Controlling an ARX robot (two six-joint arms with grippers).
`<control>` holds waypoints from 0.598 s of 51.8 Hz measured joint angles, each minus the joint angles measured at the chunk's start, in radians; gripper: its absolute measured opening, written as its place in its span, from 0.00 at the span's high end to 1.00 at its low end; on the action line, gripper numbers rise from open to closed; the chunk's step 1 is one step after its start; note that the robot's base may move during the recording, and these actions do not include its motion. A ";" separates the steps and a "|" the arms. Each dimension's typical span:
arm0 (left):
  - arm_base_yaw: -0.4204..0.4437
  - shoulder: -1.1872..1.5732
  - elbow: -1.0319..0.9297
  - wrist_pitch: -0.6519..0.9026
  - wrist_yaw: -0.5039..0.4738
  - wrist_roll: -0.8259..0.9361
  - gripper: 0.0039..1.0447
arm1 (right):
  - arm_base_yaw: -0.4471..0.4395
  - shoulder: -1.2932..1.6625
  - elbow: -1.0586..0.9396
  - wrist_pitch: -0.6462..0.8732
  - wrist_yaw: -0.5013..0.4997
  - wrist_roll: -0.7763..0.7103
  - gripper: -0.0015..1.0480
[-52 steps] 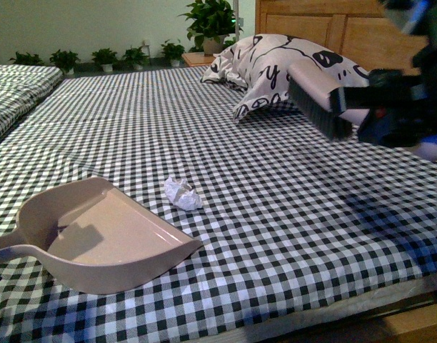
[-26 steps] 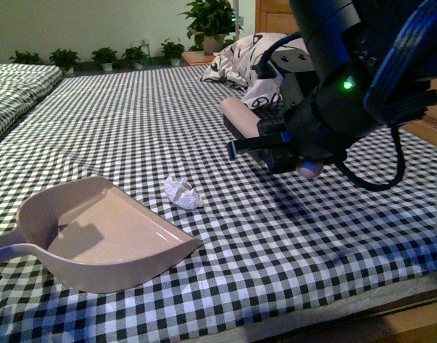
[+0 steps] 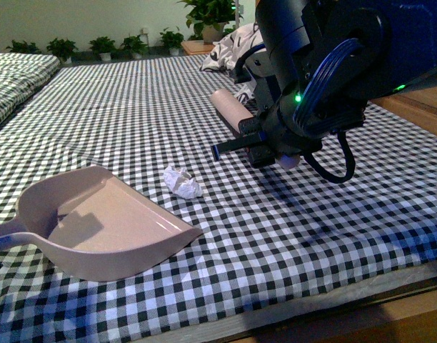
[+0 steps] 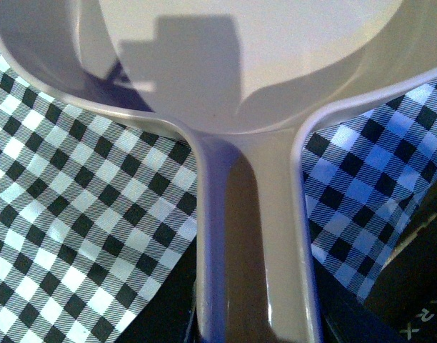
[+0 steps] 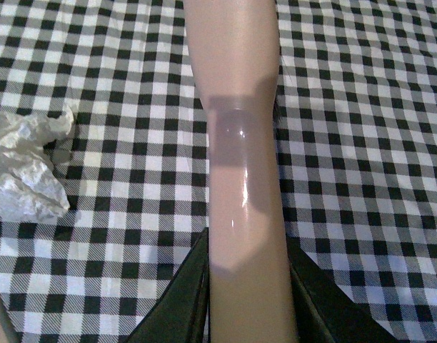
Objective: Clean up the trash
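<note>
1. Pink plastic dustpan (image 3: 111,229), wide and shallow. It lies flat on the bed with its pan empty and its handle running off toward the robot's left.
2. Black-and-white checked cloth (image 3: 133,107), woven. It covers the bed under the dustpan and all around it.
3. Small crumpled wad of white paper, the trash (image 3: 181,181). It rests on the checked cloth just past the dustpan's open lip, near it but not touching.
4. Pale pink, long plastic brush (image 3: 227,107). It is on the far side of the trash from the dustpan, and the wad lies just beside it, apart. I cannot tell whether it touches the cloth.
5. Right gripper (image 5: 247,286), black. It is clenched on the brush, one jaw pressed to each flank, on the brush's end away from the dustpan.
6. Left gripper (image 4: 254,321). Dark jaws sit tight against both sides of the dustpan's handle, grasping it near its end.
7. White pillow with black markings (image 3: 229,50). It is well beyond the dustpan, at the head of the bed, and partly hidden by the right arm.
8. Row of green potted plants (image 3: 104,46). They stand far behind the dustpan, along the wall.
</note>
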 joint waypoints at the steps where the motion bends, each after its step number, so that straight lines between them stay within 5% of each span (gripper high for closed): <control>1: 0.000 0.000 0.000 0.000 0.000 0.000 0.76 | 0.000 0.004 0.000 0.002 0.002 -0.007 0.79; 31: 0.000 0.000 0.000 0.000 0.000 0.000 0.76 | 0.049 0.072 -0.023 -0.019 0.015 -0.035 0.79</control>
